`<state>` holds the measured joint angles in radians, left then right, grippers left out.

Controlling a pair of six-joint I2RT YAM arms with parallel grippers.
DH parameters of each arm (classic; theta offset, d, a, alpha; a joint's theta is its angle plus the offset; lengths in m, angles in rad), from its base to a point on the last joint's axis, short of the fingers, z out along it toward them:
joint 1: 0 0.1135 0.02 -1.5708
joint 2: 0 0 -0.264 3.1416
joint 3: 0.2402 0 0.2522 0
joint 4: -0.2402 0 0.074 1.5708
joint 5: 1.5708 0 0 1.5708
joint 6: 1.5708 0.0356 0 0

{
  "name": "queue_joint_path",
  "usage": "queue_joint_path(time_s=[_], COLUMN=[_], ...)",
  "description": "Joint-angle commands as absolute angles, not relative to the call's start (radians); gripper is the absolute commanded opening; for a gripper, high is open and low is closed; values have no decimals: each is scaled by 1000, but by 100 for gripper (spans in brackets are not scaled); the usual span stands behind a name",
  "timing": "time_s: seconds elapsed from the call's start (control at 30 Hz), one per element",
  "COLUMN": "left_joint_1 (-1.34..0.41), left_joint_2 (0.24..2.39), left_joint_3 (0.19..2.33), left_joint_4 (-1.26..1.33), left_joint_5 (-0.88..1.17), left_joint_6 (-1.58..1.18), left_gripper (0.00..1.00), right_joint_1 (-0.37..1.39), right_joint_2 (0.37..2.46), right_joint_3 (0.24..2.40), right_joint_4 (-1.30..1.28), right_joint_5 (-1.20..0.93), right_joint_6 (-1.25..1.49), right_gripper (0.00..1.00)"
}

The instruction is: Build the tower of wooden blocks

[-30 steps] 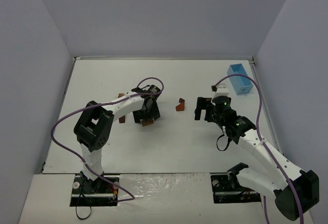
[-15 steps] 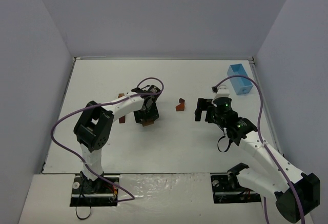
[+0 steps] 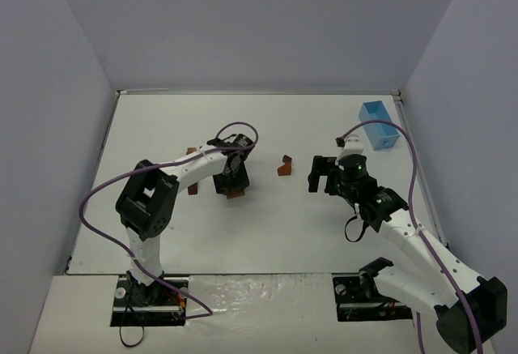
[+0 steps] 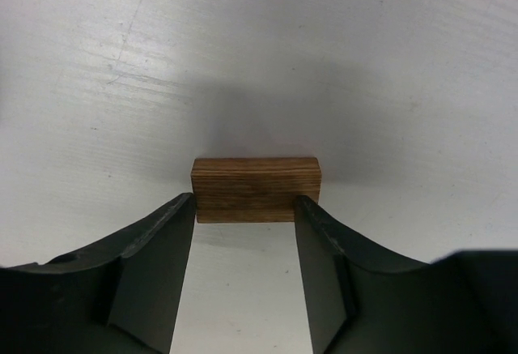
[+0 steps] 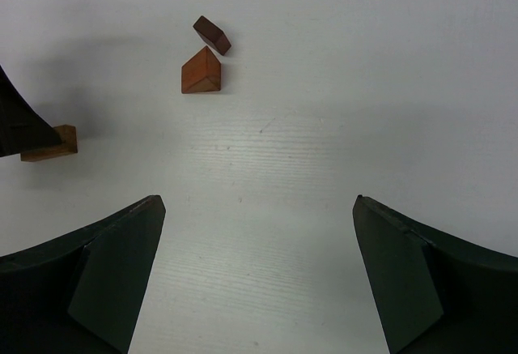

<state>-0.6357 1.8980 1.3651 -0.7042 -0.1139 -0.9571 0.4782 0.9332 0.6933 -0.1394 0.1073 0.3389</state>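
Observation:
A brown wood block [image 4: 256, 184] lies flat on the white table [image 4: 364, 62], just beyond the tips of my left gripper [image 4: 244, 200]. The jaws stand narrow and open, closer together than the block is long, with bare table between them. From above, this block [image 3: 235, 194] pokes out under the left gripper [image 3: 231, 182]. My right gripper [image 5: 259, 200] is wide open over bare table; ahead of it lie a reddish wedge [image 5: 201, 70] and a dark brown block [image 5: 212, 35]. No wood block tower is in view.
A light blue box [image 3: 379, 124] stands at the far right. Two small reddish blocks [image 3: 191, 151] [image 3: 193, 189] lie beside the left forearm. The wedge pair [image 3: 283, 165] sits between the two grippers. Grey walls close in the table on three sides.
The left jaws have narrowed in front of the brown block. The left gripper has shifted slightly; the right gripper has stayed wide open in about the same place.

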Motion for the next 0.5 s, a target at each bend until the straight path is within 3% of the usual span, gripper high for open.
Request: queue_joint_path(time_s=[0.0, 0.17, 0.23, 0.47], left_joint_1=[-644, -644, -643, -658], left_joint_2=[1853, 1833, 1841, 1798], left_joint_3=[1363, 1365, 1368, 1406], left_joint_4=[-719, -732, -733, -733], left_joint_5=[-142, -147, -141, -132], left_joint_6=[-946, -920, -914, -925], left_gripper=[0, 0, 6, 55], right_joint_1=[472, 471, 471, 469], right_joint_2=[915, 916, 917, 909], right_joint_3=[693, 692, 690, 684], right_joint_4=[-101, -101, -100, -101], right_joint_5=[105, 104, 104, 103], right_joint_6=[330, 331, 331, 331], right_gripper=[100, 100, 100, 100])
